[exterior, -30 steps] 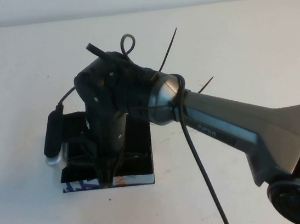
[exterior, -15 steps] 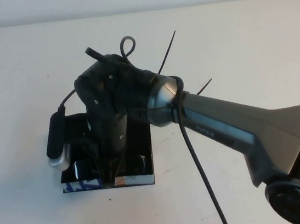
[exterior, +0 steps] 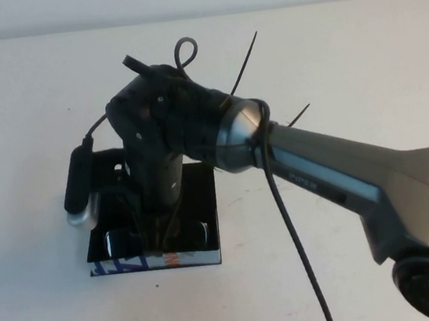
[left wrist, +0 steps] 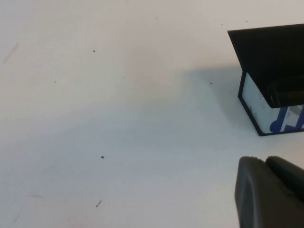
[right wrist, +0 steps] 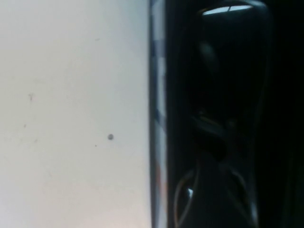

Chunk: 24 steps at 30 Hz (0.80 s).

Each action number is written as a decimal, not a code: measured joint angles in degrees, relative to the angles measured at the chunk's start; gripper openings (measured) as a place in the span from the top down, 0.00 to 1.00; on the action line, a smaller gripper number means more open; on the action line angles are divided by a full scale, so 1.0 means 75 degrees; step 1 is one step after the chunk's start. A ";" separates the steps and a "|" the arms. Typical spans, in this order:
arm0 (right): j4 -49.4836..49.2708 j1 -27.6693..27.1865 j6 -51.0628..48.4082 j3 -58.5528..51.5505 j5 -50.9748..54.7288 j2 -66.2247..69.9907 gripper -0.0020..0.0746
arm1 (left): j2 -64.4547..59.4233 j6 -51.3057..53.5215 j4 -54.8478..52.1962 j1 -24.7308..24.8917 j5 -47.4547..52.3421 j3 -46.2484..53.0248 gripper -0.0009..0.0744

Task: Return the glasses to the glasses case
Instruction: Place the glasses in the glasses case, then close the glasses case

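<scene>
The black glasses case (exterior: 199,188) lies open on the white table, its blue, white and orange strip along the near edge. The glasses (exterior: 122,241) lie inside it near that edge, both dark lenses showing. My right gripper (exterior: 162,240) reaches down into the case between the two lenses. The right wrist view shows the case's strip (right wrist: 159,95) and a dark interior. My left gripper (left wrist: 267,164) is out of the high view. In the left wrist view it hangs shut and empty over bare table, apart from the case (left wrist: 270,57).
The right arm (exterior: 344,183) crosses from the lower right, with a cable hanging from it. Its wrist camera (exterior: 80,190) hangs over the case's left edge. White table lies all around the case.
The right wrist has risen a little and moved back. The glasses' lenses, hidden a second ago, now show lying in the case.
</scene>
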State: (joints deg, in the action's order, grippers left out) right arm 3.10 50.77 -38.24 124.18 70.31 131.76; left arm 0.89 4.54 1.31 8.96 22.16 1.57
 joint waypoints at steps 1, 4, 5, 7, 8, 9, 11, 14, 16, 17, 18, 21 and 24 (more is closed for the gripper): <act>0.0034 -0.0010 0.0107 0.0000 0.0000 -0.0072 0.53 | 0.0000 0.0000 0.0000 0.0000 0.0000 0.0000 0.99; 0.0034 -0.0107 0.0791 0.0000 0.0027 -0.0445 0.53 | 0.0000 0.0000 0.0000 0.0000 0.0000 0.0000 0.99; 0.0034 -0.0162 0.1141 0.0000 0.0030 -0.0600 0.53 | 0.0000 0.0000 0.0000 0.0000 0.0000 0.0000 0.99; 0.0016 -0.0256 0.1771 -0.0117 0.0030 -0.0944 0.55 | 0.0000 0.0000 0.0000 0.0000 0.0000 0.0000 0.99; -0.0014 -0.0336 0.2061 -0.0285 0.0030 -0.1180 0.58 | 0.0000 0.0000 0.0000 0.0000 0.0000 0.0000 0.99; -0.0051 -0.0420 0.2276 -0.0519 0.0030 -0.1452 0.62 | 0.0000 0.0000 0.0000 0.0000 0.0000 0.0000 0.99; -0.0086 -0.0597 0.2512 -0.1040 0.0030 -0.1955 0.75 | 0.0000 0.0000 0.0000 0.0000 0.0000 0.0000 0.99; -0.0103 -0.0949 0.2745 -0.1718 0.0092 -0.2587 0.91 | 0.0000 0.0000 0.0000 0.0000 0.0000 0.0000 0.99; -0.0152 -0.1184 0.2939 -0.1886 0.0143 -0.2727 0.96 | 0.0000 0.0000 0.0000 0.0000 0.0000 0.0000 0.99; -0.0186 -0.1312 0.3024 -0.1918 0.0143 -0.2749 0.97 | 0.0000 0.0000 0.0000 0.0000 0.0000 0.0000 0.99; -0.0220 -0.1434 0.3070 -0.1938 0.0143 -0.2749 0.97 | 0.0000 0.0000 0.0000 0.0000 0.0000 0.0000 0.99; -0.0413 -0.1745 0.3104 -0.1961 0.0143 -0.2749 0.98 | 0.0000 0.0000 0.0000 0.0000 0.0000 0.0000 0.99; -0.0734 -0.1971 0.3104 -0.1961 0.0143 -0.2749 0.99 | 0.0000 0.0000 0.0000 0.0000 0.0000 0.0000 0.99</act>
State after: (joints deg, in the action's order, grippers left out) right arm -2.41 35.99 -14.96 109.47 71.39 111.15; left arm 0.89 4.54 1.31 8.96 22.16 1.57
